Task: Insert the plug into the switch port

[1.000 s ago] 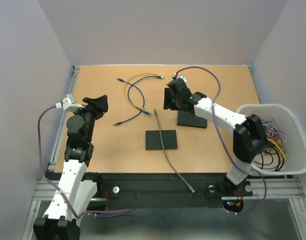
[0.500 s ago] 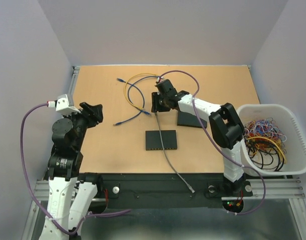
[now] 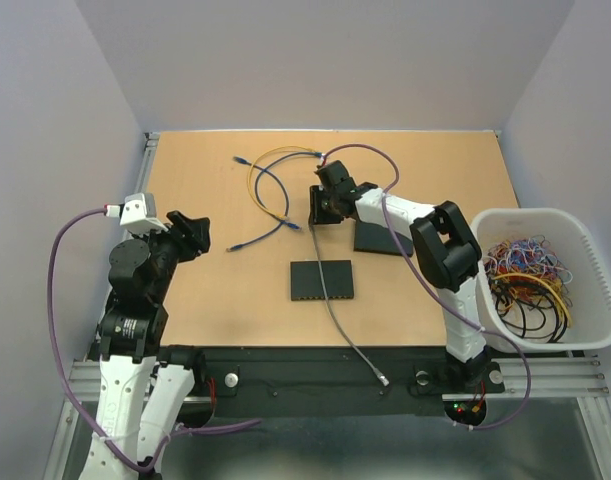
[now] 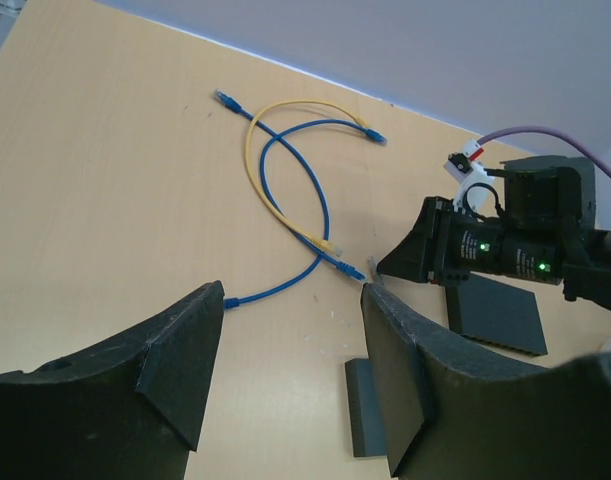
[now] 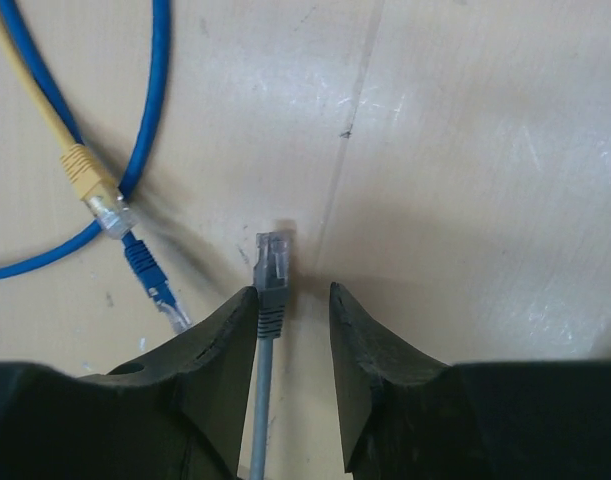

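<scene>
The grey cable's plug (image 5: 273, 262) lies flat on the wooden table, and its cable (image 3: 335, 315) runs back across the flat black switch (image 3: 321, 280). My right gripper (image 5: 293, 292) is low over the table and astride the plug. Its jaws are narrowly open: the left finger (image 5: 225, 330) touches the plug's boot, while a gap remains on the right side. From above, that gripper (image 3: 315, 215) sits just beyond the switch. My left gripper (image 3: 190, 232) hangs open over the table's left side, empty (image 4: 293, 290), with the switch's end (image 4: 363, 405) beside its right finger.
Two blue cables (image 3: 270, 205) and a yellow cable (image 3: 260, 165) loop just left of the right gripper, their plugs (image 5: 105, 210) close to the grey one. A second black box (image 3: 383, 238) lies under the right arm. A white bin (image 3: 550, 275) of cables stands at the right edge.
The right gripper moved left to the grey plug and its jaws narrowed around it. The left arm drew back and shifted slightly, its jaws staying apart.
</scene>
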